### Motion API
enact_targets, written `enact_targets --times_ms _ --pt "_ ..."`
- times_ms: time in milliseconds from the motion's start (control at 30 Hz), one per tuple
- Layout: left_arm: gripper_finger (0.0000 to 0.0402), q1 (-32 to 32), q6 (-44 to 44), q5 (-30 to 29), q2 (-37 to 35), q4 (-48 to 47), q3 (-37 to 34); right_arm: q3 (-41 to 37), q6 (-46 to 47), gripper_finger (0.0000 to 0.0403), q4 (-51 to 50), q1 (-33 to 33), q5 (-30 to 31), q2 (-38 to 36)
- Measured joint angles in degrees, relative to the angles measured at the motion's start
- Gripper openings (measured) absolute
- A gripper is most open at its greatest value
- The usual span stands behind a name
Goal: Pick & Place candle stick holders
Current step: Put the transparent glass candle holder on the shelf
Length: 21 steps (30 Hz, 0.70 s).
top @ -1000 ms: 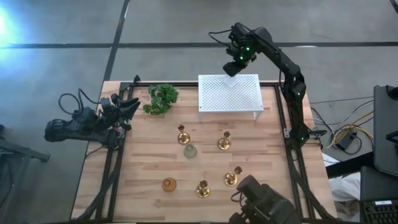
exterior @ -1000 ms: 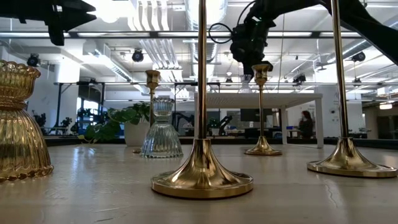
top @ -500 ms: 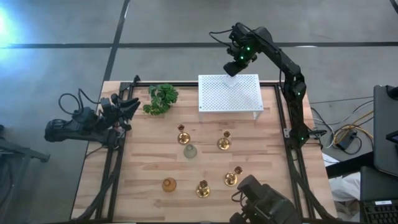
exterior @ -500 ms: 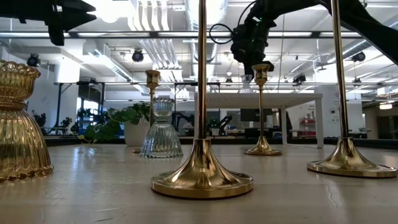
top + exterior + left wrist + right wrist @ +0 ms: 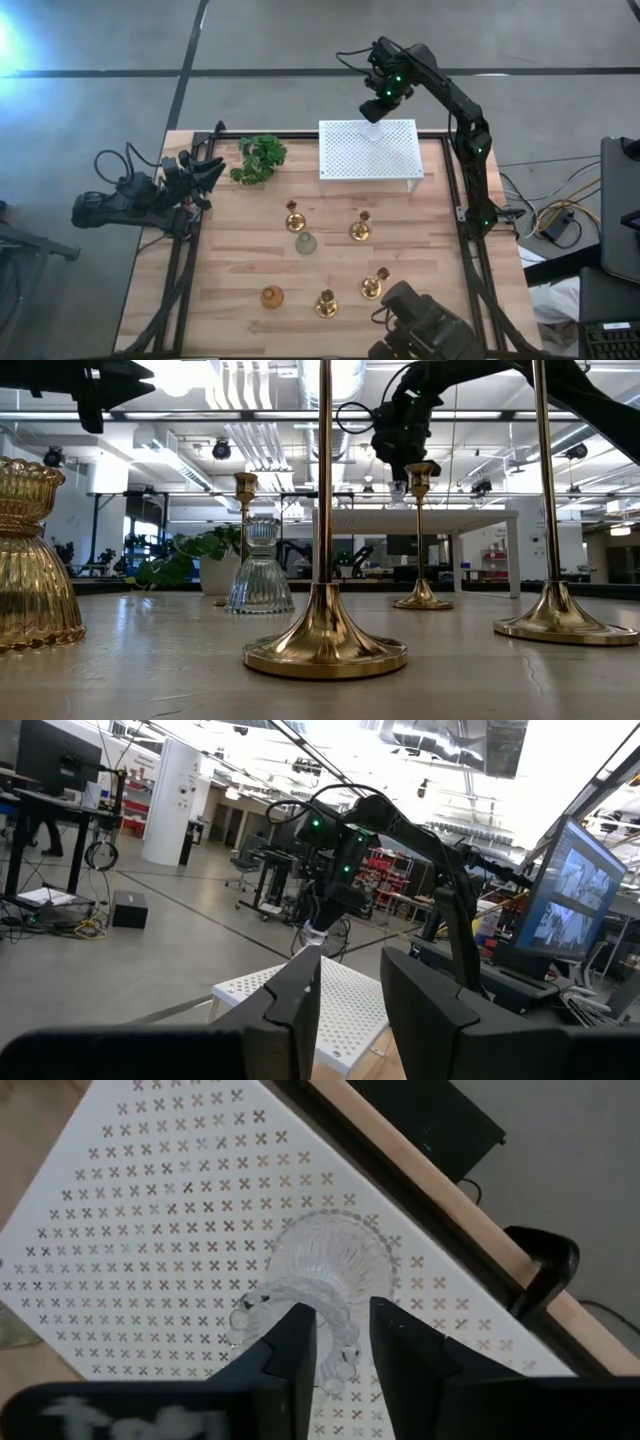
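A small change over the last second at the right gripper (image 5: 375, 108): now opening to let go of the clear glass holder (image 5: 325, 1275), which stands near the far edge of the white perforated stand (image 5: 370, 155), with the left gripper (image 5: 208, 172) parked open-fingered at the table's left edge.

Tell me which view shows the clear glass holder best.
The right wrist view: the clear glass holder fills the frame between the right gripper fingers, on the white perforated stand. The high view shows only a pale speck, the left wrist view a small glint, the low view hardly anything.
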Motion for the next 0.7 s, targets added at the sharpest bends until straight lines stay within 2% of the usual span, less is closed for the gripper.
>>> enact_targets --times_ms 467,700 --pt "0.0112 0.0 0.2 0.0 0.0 0.0 0.0 0.0 0.2 0.0195 1.7 0.1 -0.4 0.0" --pt "0.0112 0.0 0.4 0.0 0.0 0.0 0.0 0.4 0.1 0.0215 1.3 0.0 -0.6 -0.4"
